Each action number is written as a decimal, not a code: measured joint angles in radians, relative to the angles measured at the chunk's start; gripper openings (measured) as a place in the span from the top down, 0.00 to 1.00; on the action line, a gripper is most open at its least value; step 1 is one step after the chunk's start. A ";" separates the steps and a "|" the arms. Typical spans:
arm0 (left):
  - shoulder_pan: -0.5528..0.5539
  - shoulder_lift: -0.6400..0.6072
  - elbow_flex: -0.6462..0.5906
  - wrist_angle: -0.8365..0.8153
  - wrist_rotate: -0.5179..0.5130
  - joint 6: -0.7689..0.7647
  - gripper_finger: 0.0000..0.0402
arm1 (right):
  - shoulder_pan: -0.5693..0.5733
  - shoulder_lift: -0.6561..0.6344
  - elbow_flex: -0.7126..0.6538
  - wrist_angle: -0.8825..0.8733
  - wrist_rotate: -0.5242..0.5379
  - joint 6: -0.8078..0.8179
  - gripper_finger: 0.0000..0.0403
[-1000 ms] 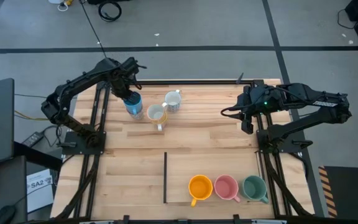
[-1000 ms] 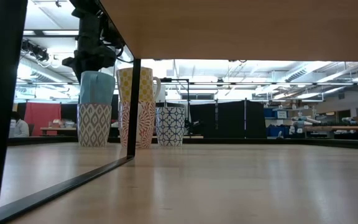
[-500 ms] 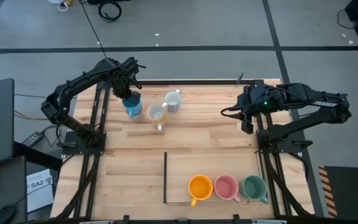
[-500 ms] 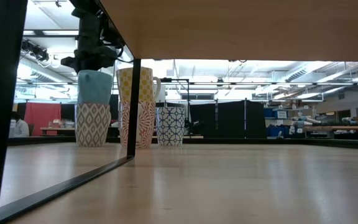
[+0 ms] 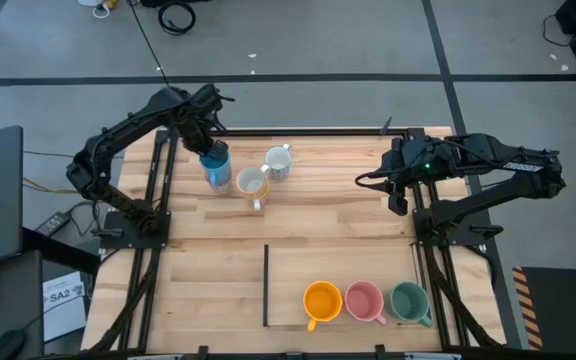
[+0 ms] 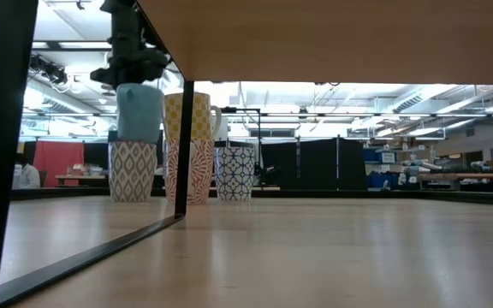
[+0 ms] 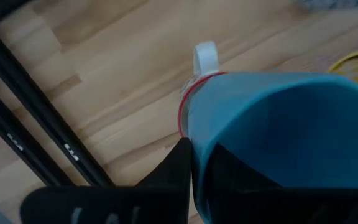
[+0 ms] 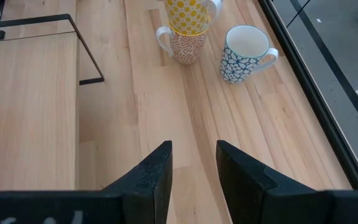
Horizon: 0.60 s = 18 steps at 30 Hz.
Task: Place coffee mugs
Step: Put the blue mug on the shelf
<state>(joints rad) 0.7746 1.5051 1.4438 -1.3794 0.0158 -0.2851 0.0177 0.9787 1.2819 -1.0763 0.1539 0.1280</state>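
My left gripper (image 5: 208, 148) is shut on a blue mug (image 6: 139, 111) above a white diamond-patterned mug (image 6: 133, 171) at the table's far left. Only that lower mug's reddish rim and white handle (image 7: 205, 59) show in the left wrist view. Beside them a yellow-patterned mug sits nested in a red-leaf mug (image 6: 188, 158), and a blue-and-white patterned mug (image 6: 234, 173) stands alone. Orange (image 5: 321, 300), pink (image 5: 365, 301) and green (image 5: 409, 301) mugs stand in a row near the near edge. My right gripper (image 8: 193, 165) hovers open over the table's right side. My left gripper holds the blue mug by its rim (image 7: 194, 134), one finger (image 7: 176, 168) outside the wall and the other inside the hollow. It comes from above, pointing down. The mug hangs upright, its base at the rim of the diamond-patterned mug; whether it is clear I cannot tell.
The black metal end frame of a raised wooden shelf stands left of the orange mug. Black frame rails (image 5: 158, 200) run along both sides of the table. Bare wood (image 5: 318, 230) lies between the far mugs and the near row.
My left gripper has moved up, keeping its hold. The blue mug has risen with it, so more of its wall shows above the diamond-patterned mug, which has stayed in place. The right arm has kept still.
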 joint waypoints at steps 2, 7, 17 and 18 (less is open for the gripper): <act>0.000 0.000 0.041 -0.026 0.000 0.000 0.92 | 0.000 0.000 0.000 0.000 0.000 0.000 0.68; -0.017 0.000 0.157 -0.061 0.017 0.000 0.92 | 0.000 0.000 0.000 0.000 0.000 0.000 0.68; -0.202 0.000 0.408 -0.093 0.036 -0.104 0.92 | 0.000 0.000 0.000 0.000 0.000 0.000 0.68; -0.233 0.000 0.429 -0.093 0.036 -0.121 0.92 | 0.000 0.000 0.000 0.000 0.000 0.000 0.68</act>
<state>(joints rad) 0.5415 1.5047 1.8728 -1.4728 0.0521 -0.4060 0.0177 0.9787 1.2816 -1.0762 0.1539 0.1280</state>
